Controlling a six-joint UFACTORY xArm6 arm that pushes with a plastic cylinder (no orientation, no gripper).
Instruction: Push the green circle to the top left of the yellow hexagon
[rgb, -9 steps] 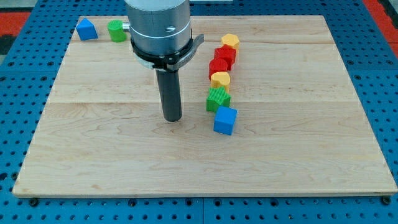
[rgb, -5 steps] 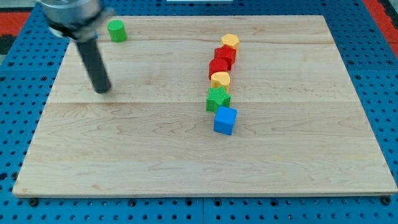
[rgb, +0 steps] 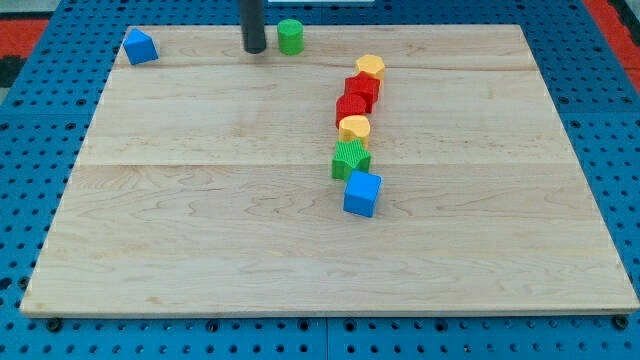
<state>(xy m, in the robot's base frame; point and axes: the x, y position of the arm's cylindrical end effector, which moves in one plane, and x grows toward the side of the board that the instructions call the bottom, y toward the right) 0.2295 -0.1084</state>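
The green circle (rgb: 290, 36) stands near the board's top edge, left of centre. My tip (rgb: 254, 49) is just to its left, close to it, a small gap showing. The yellow hexagon (rgb: 370, 67) sits to the right and slightly lower, at the top of a column of blocks. The green circle lies up and to the left of the hexagon, about a block's width or more apart.
Below the hexagon run two red blocks (rgb: 358, 95), a yellow block (rgb: 354, 127), a green star (rgb: 350, 158) and a blue cube (rgb: 362, 193). A blue triangular block (rgb: 139, 46) sits at the top left corner of the wooden board (rgb: 200, 230).
The green circle has moved right along the top edge, from near the blue block toward the hexagon. My tip swung from the board's left side up to the top, behind it.
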